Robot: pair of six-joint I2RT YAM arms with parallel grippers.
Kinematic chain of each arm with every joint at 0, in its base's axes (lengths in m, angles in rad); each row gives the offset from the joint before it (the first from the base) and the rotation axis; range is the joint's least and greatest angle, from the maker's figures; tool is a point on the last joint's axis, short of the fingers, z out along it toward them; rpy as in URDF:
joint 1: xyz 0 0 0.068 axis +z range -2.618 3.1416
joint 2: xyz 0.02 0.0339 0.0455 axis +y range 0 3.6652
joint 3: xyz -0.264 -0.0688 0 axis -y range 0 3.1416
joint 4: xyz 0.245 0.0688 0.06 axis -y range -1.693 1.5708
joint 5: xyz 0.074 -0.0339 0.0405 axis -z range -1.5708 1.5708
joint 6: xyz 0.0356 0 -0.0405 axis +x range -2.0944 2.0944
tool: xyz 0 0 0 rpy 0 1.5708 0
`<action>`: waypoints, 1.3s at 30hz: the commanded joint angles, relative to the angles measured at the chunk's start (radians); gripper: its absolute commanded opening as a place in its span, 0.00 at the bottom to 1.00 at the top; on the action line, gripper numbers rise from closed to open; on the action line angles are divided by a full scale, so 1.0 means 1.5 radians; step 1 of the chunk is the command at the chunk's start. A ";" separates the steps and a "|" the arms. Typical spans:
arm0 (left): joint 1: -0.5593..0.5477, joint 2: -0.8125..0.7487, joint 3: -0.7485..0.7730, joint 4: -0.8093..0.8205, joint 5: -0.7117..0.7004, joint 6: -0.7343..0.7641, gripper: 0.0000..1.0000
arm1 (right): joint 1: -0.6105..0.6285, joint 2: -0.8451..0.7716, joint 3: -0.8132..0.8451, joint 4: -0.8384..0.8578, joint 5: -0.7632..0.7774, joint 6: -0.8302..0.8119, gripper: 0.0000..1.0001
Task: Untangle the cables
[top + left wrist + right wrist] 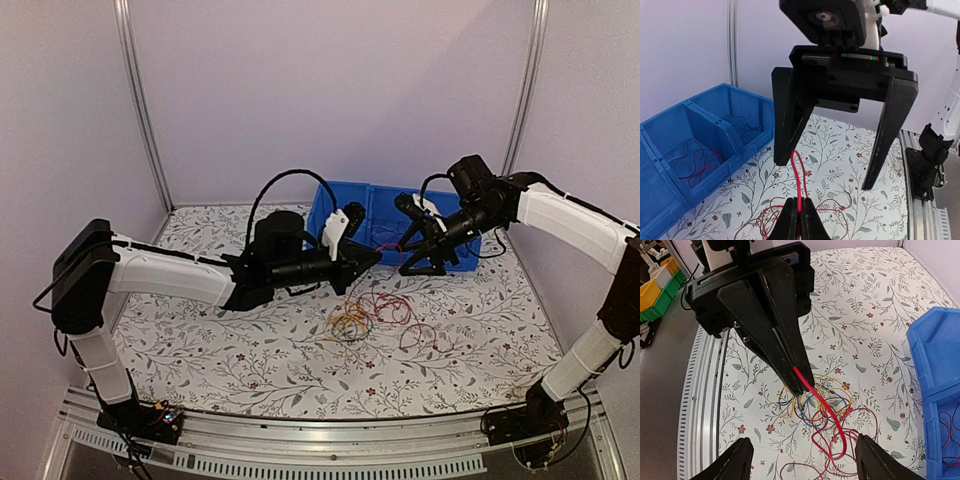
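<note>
one red wire [800,185] is pinched in the shut left claw [799,222] at the bottom of the left wrist view. the right claw [826,175], centre frame, stands wide just beyond it.

right wrist view: that wire runs from the left claw's tip down to the cables [812,407], heaped at lower centre on the table [860,300].

top view: both claws meet mid frame, with the heap below them.

best, i judge: close low on the red wire, then draw apart slowly.

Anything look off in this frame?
Nothing damaged or spilled. The cables lie knotted on the table, as expected. The left gripper pinches one red cable running up from the pile, with the right gripper open opposite. A few loose wires sit in the blue bin.
</note>
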 commanded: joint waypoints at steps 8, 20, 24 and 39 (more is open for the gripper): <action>-0.005 0.089 0.055 0.036 -0.085 -0.037 0.14 | 0.003 0.021 0.043 0.010 -0.099 0.038 0.00; 0.032 0.348 0.128 0.098 -0.153 -0.261 0.03 | -0.060 -0.037 0.316 -0.132 -0.108 -0.016 0.00; 0.036 0.359 0.106 0.078 -0.156 -0.275 0.03 | -0.136 -0.049 0.410 -0.088 -0.131 0.005 0.00; 0.037 0.221 -0.112 0.170 -0.149 -0.321 0.15 | -0.150 0.058 0.621 0.100 0.007 0.124 0.00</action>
